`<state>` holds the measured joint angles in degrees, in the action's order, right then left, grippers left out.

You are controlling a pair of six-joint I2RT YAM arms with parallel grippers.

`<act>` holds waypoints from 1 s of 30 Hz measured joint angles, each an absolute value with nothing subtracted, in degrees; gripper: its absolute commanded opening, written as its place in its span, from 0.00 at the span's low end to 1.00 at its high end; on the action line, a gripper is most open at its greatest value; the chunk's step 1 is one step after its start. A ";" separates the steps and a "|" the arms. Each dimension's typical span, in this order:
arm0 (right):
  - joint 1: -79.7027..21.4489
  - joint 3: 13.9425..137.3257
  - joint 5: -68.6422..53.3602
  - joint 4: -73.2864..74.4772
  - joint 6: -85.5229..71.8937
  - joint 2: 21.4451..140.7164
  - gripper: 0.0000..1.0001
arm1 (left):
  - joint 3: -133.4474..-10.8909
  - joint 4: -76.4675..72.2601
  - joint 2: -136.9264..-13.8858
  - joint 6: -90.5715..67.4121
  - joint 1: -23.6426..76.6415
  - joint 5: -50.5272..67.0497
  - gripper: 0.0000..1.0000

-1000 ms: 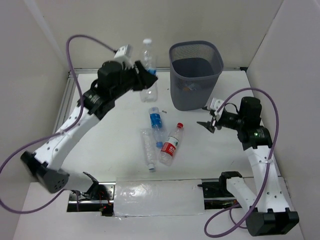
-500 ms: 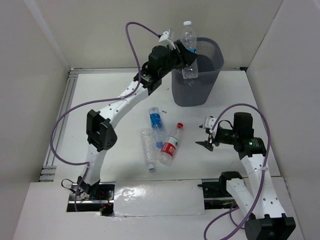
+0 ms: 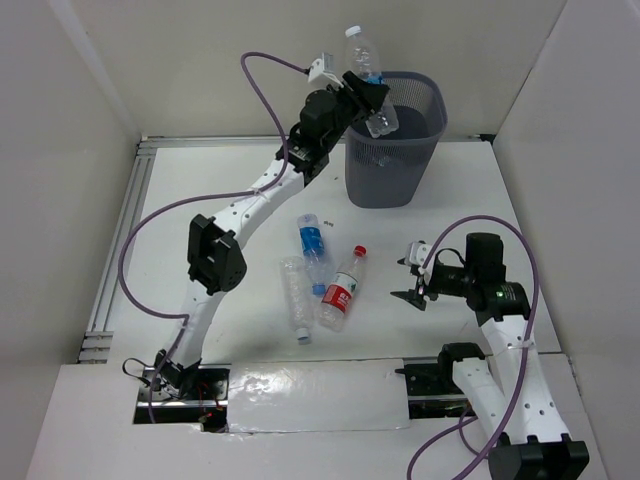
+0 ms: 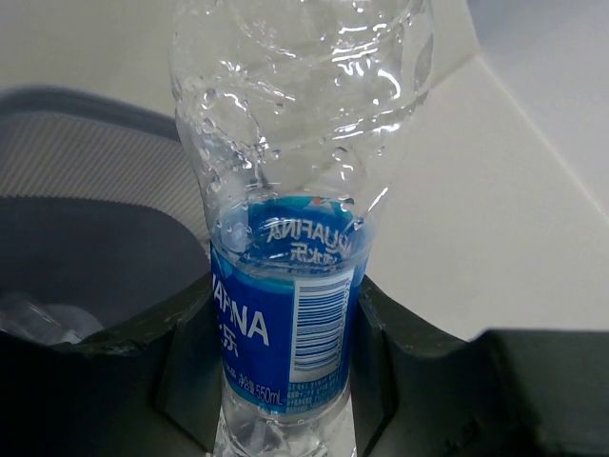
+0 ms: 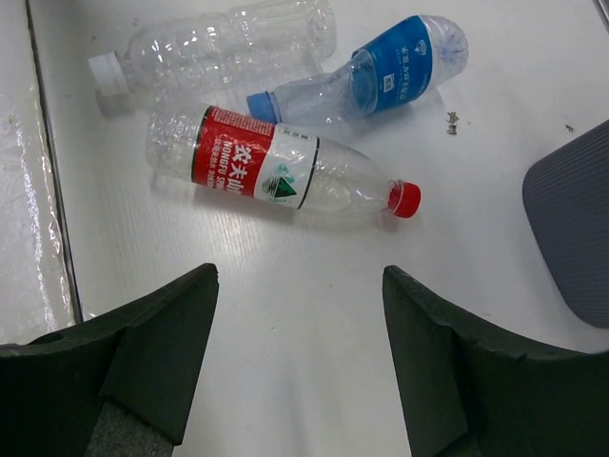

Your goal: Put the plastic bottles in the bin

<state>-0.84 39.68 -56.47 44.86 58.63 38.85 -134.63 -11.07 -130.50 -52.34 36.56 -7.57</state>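
My left gripper (image 3: 368,97) is shut on a clear bottle with a blue label (image 3: 364,72) and holds it tilted above the left rim of the dark grey mesh bin (image 3: 436,108). In the left wrist view the blue label (image 4: 285,324) sits between my fingers (image 4: 190,371), with the bin's inside (image 4: 86,219) at the left. My right gripper (image 3: 412,281) is open and empty, low over the table to the right of three lying bottles: blue-labelled (image 3: 312,242), red-labelled with a red cap (image 3: 343,288) and unlabelled (image 3: 297,298). The right wrist view shows the red-labelled one (image 5: 276,171) ahead of my open gripper (image 5: 300,352).
Something clear lies inside the bin (image 4: 33,319). The bin's side (image 5: 571,238) shows at the right of the right wrist view. White walls stand at the left, back and right. A metal rail (image 3: 120,240) runs along the table's left edge.
My left arm has carried the blue-labelled bottle from left of the bin over its rim and tilted it. My right gripper has moved lower and slightly nearer.
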 measured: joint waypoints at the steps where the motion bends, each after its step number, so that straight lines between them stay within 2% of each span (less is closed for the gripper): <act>1: -0.84 39.68 -56.49 44.84 58.63 39.16 0.77 | -134.74 -11.31 -130.96 -51.86 36.58 -9.34 0.41; 5: -0.84 39.68 -56.55 44.86 58.63 39.57 0.77 | -138.63 -12.08 -134.52 -47.70 37.71 -15.53 0.50; 6: -0.84 39.68 -56.53 44.86 58.63 39.68 0.77 | -139.24 -12.05 -135.22 -46.37 38.06 -16.38 0.60; 7: -0.84 39.68 -56.51 44.86 58.61 39.81 0.77 | -139.59 -12.08 -135.85 -45.12 38.44 -16.93 0.63; 13: -0.84 39.68 -56.51 44.64 58.17 38.76 0.78 | -139.63 -9.28 -136.42 -38.83 39.16 -17.63 0.63; 20: -0.84 39.27 -56.82 44.40 57.98 38.96 0.78 | -135.00 -1.93 -132.44 -30.96 38.89 -17.52 0.58; 22: -0.84 39.13 -56.90 44.31 58.02 39.29 0.81 | -135.00 0.62 -131.37 -28.91 38.94 -17.06 0.75; 24: -0.84 39.00 -57.01 44.12 58.11 39.59 0.88 | -133.69 1.63 -129.69 -27.88 38.94 -15.79 0.97; 26: -0.84 38.96 -57.19 43.97 58.26 39.94 0.95 | -132.40 2.20 -127.83 -27.11 38.72 -14.59 1.00; 30: -0.84 38.96 -57.54 44.27 62.11 40.45 1.00 | -135.02 2.55 -126.76 -27.18 38.09 -11.38 1.00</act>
